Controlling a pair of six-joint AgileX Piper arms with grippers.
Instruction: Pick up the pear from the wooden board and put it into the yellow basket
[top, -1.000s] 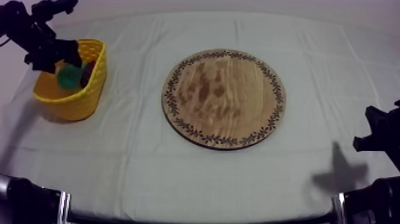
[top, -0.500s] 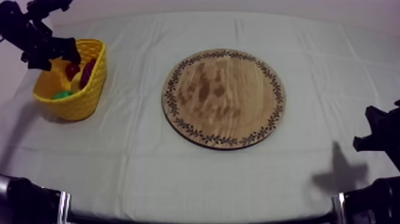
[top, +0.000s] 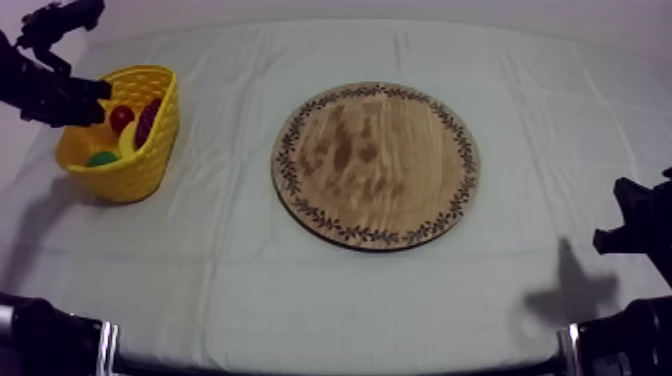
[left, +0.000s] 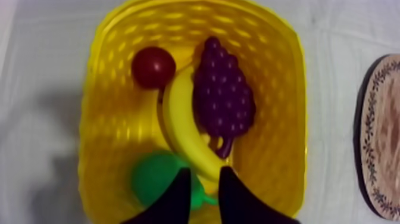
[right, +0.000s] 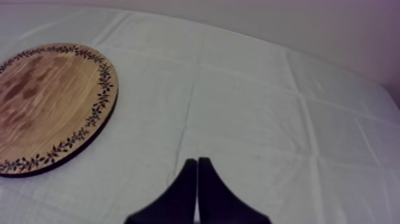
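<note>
The green pear (left: 153, 179) lies in the yellow basket (left: 280, 119) beside a banana (left: 181, 125), a bunch of grapes (left: 223, 98) and a small red fruit (left: 153, 67). My left gripper (left: 205, 176) hangs above the pear with its fingers a little apart and nothing between them. In the top view the left gripper (top: 92, 92) sits over the left rim of the basket (top: 145, 170), where the pear (top: 101, 159) shows low inside. The wooden board (top: 376, 165) is bare. My right gripper (right: 197, 162) is shut, low over the cloth to the right of the board (right: 41, 101).
The board's edge (left: 384, 137) lies to the right of the basket, with a strip of cloth between them. My right arm (top: 630, 225) rests at the table's right edge. Open cloth runs in front of the board.
The pear has dropped from my left gripper into the basket. The left gripper has pulled back up and to the left, and its fingers have drawn closer together. The right arm has stayed still.
</note>
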